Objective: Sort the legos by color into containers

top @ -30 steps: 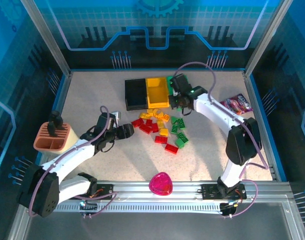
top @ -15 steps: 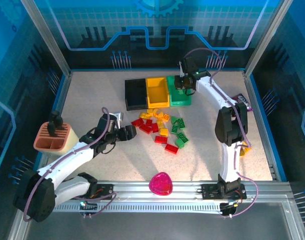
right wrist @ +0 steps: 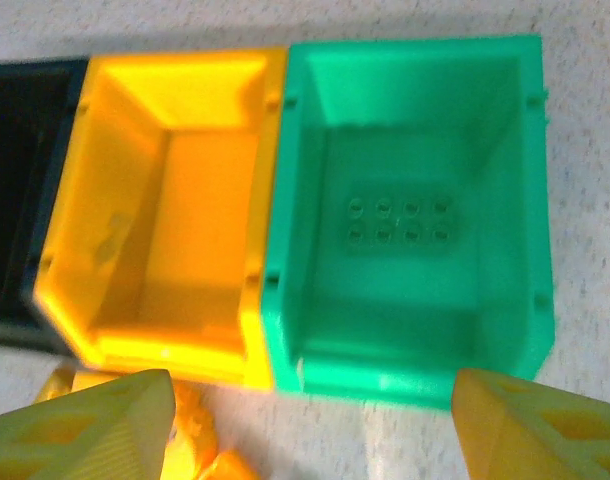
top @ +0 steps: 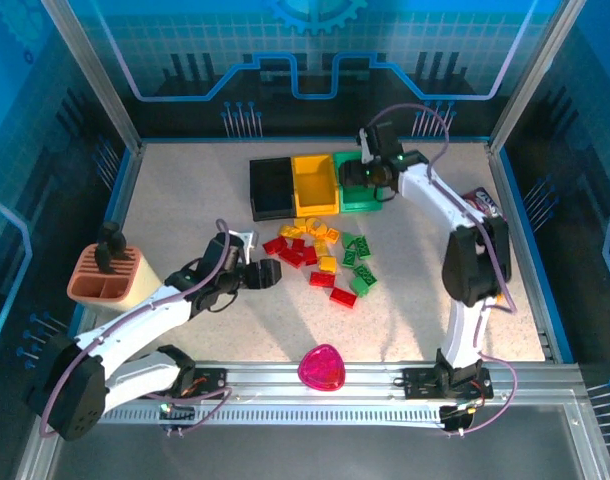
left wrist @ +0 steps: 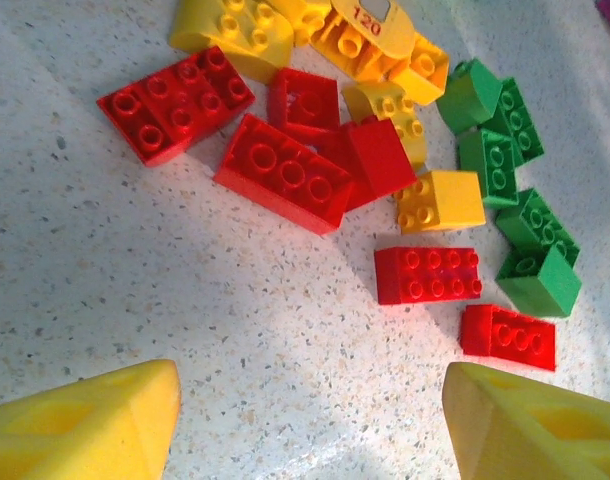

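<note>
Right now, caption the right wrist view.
One green brick in the green bin under the open right gripper; yellow bin alongside.

A pink heart-shaped dish (top: pixel 322 368) lies front-centre on the table (top: pixel 185 190); a peach slotted holder (top: pixel 110 277) stands left.

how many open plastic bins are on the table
3, in a row at the far side of the table: black rectangular plastic bin on the left, yellow plastic bin in the middle, green plastic bin on the right. None looks hidden.
</note>
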{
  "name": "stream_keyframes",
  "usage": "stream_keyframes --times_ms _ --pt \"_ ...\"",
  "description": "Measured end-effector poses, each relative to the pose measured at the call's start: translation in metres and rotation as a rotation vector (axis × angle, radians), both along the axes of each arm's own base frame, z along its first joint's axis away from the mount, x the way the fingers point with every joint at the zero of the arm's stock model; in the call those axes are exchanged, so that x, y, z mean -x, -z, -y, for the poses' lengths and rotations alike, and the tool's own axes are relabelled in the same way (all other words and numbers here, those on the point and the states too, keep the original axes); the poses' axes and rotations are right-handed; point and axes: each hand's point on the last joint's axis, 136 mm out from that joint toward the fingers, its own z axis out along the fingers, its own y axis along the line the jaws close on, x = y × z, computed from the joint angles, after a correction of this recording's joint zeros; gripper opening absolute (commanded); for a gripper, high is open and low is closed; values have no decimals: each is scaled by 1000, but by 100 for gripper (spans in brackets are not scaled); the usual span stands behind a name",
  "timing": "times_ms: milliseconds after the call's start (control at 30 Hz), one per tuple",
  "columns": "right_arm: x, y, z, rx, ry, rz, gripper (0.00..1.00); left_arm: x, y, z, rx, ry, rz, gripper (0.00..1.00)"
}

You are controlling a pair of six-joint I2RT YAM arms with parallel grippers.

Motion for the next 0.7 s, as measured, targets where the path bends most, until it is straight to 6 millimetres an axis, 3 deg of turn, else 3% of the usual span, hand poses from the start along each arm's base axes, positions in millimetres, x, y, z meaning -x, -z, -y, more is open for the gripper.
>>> stream_keyframes --times_ms 100,300,433,567,700 --pt "32 -10 3 -28 -26 29 75 6 8 14 -34 75 -12 72" --pt "74 -13 12 -59 -56 68 78 14 8 61 -91 291 7 74" --pt "93 -6 16 -67 -69 61 79 9 7 90 -121 395 -7 74" --pt "103 -7 19 -75 -74 71 79 4 20 114 -175 472 -48 73" --pt "111 -4 19 -88 -83 77 79 11 38 122 -258 526 -79 74"
